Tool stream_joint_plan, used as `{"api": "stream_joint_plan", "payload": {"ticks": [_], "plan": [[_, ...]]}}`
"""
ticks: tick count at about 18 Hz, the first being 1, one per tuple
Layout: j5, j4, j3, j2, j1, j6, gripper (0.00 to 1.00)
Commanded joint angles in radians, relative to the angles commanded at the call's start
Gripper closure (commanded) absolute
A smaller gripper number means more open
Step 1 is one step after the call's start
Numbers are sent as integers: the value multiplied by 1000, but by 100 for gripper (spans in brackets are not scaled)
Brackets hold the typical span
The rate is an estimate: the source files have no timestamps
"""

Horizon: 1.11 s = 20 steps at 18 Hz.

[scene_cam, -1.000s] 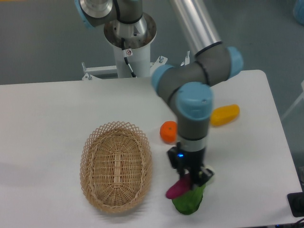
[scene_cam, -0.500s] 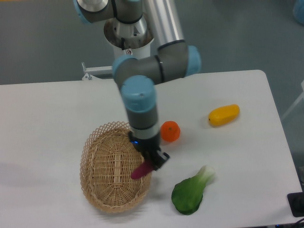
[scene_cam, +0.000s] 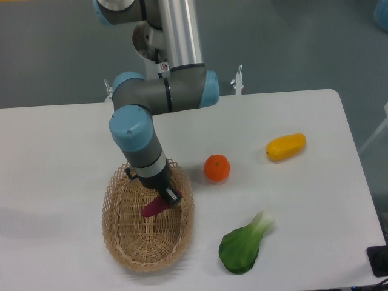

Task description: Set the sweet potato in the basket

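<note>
The white table (scene_cam: 73,151) fills the lower part of the view, and on it sits the basket (scene_cam: 124,242), oval wicker with a lacy rim. Over its hollow hangs the gripper (scene_cam: 165,200), fingers clamped on the sweet potato (scene_cam: 153,208), a magenta tuber tilted low end to the left. Whether that low tip touches the weave or hangs just above it, I can't tell. The basket's woven floor otherwise shows bare. The arm covers part of the far rim. Right of the basket lies a leafy green vegetable (scene_cam: 241,247), near the front edge. Well apart at the right rests a yellow oblong fruit (scene_cam: 286,146). Just beside the basket's upper right, a round orange (scene_cam: 216,168).
</note>
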Motion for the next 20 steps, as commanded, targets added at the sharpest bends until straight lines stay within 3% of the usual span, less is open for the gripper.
{"api": "stream_joint_plan", "payload": {"ticks": [1,3,4,11,14,18,20], "plan": [[2,0,0,2,2,0,44],[2,0,8,0,2,-2,4],[3,0,14,0,2,-2,0],[2,0,81,12,52,-21,0],[-2,2,150,8,78,-23,0],[-11,-3,206,3,164,-3,0],[-11,-11,210,5,211,94,0]]}}
